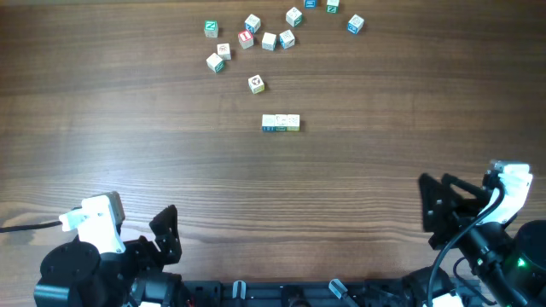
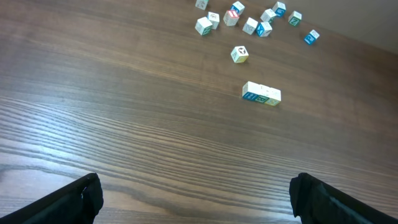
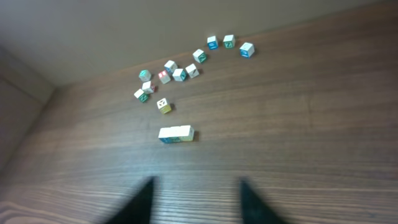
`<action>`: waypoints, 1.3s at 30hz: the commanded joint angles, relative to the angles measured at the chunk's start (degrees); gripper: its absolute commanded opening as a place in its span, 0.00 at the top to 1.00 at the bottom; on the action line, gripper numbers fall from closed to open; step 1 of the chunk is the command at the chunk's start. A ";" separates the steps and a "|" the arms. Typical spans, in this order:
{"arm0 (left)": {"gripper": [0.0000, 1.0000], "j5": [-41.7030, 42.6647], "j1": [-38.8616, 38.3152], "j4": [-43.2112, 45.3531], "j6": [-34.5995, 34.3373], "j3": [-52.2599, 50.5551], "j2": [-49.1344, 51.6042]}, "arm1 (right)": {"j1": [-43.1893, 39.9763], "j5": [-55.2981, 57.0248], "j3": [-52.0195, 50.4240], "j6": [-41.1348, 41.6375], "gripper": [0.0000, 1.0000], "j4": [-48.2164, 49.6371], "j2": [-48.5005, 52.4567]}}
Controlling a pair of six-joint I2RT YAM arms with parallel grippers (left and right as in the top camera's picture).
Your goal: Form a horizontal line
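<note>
Well, nearest me, both tools hang empty over the desk point(image 1: 384, 170): left tool point(image 2: 196, 190) spread wide, right tool point(image 3: 196, 198) apart. Mid-desk lies the horizontal line point(image 1: 281, 123), its cubes edge to edge. Just beyond sits a loose cube point(image 1: 256, 83); fetching it carelessly could knock the row crooked.

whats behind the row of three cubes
Just behind the row sits one loose cube, apart from it; further back, the scattered cubes. Nothing there is covered.
</note>
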 commanded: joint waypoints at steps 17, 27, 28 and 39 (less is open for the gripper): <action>0.00 -0.52 -0.31 0.15 -0.09 0.00 -0.11 | 0.13 10.73 -0.04 12.63 0.00 -3.80 -0.52; 0.00 -0.52 -0.31 0.15 -0.09 0.00 -0.11 | -5.25 13.07 -16.13 1.44 0.00 20.92 -9.94; 0.00 -0.52 -0.31 0.15 -0.09 0.00 -0.11 | -7.32 10.05 -19.04 -0.46 0.00 25.18 -11.23; 0.00 -0.52 -0.31 0.15 -0.09 0.00 -0.11 | -15.67 2.03 -44.81 -3.82 0.00 53.13 -23.58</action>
